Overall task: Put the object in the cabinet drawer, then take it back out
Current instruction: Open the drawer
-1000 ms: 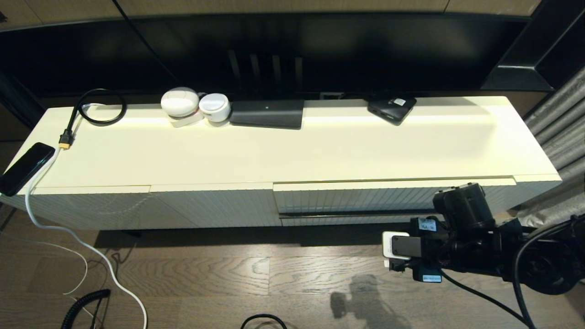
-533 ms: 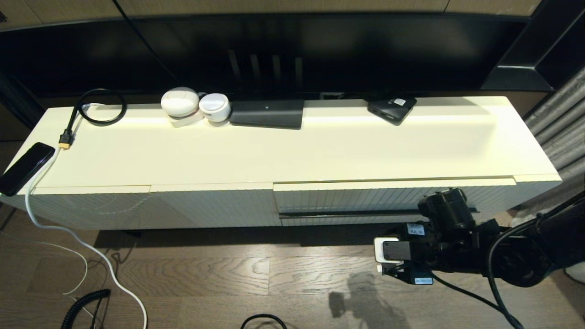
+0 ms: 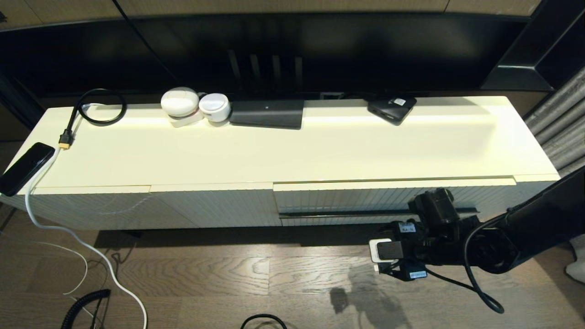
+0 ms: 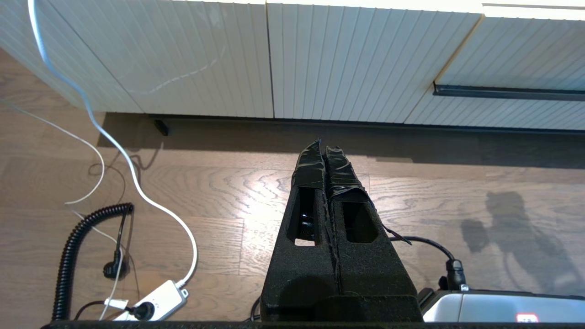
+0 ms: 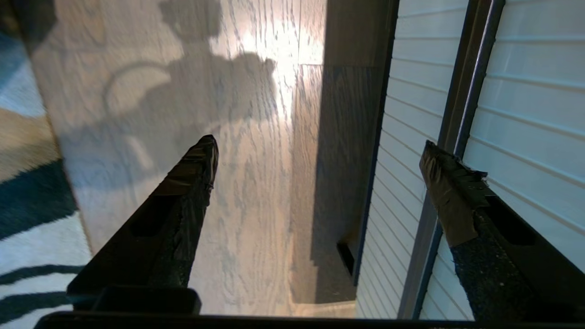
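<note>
My right gripper (image 5: 320,151) hung wide open and empty, low in front of the cabinet drawer (image 3: 365,201), one finger just beside its black bar handle (image 5: 461,119); the drawer was closed. My left gripper (image 4: 325,157) sat parked over the wood floor (image 3: 228,274), fingers pressed together. On the cabinet top (image 3: 320,151) lay a phone (image 3: 25,168), a coiled black cable (image 3: 98,107) and two white round devices (image 3: 194,106).

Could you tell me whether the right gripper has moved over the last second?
Yes. In the head view the right gripper has shifted left along the drawer front, below its black handle; its jaws are open.
</note>
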